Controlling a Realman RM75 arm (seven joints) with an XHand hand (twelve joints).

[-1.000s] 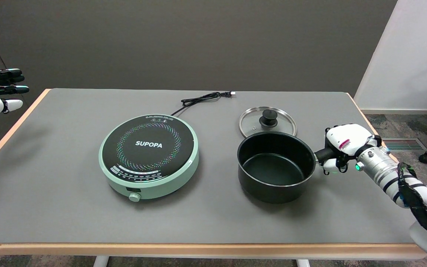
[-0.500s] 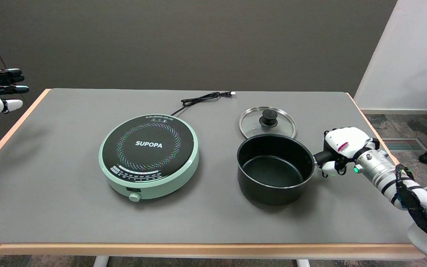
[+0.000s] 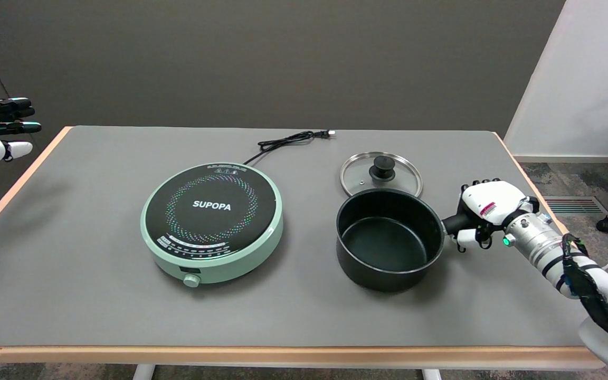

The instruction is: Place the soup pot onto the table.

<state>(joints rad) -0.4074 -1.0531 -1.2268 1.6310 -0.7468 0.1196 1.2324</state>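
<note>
Grey matting covers the wood-edged table [image 3: 98,316], with a dark wall behind it. Nearest on the right, the right hand [image 3: 486,211] is wrapped around the black side handle of the soup pot [image 3: 388,240], which sits on the mat, or just above it; contact under the base cannot be made out. The pot is empty, upright, and well apart from the mint-green SUPOPA induction cooker [image 3: 212,221] to its left. Just behind the pot lies its glass lid [image 3: 381,174], rim close to the pot's far edge. Farther back, the cooker's power cord [image 3: 288,140] trails unplugged. By my reading, this is the set-down stage: the fingers are already loosening, and the next move calls for freeing them without dragging the handle.
</note>
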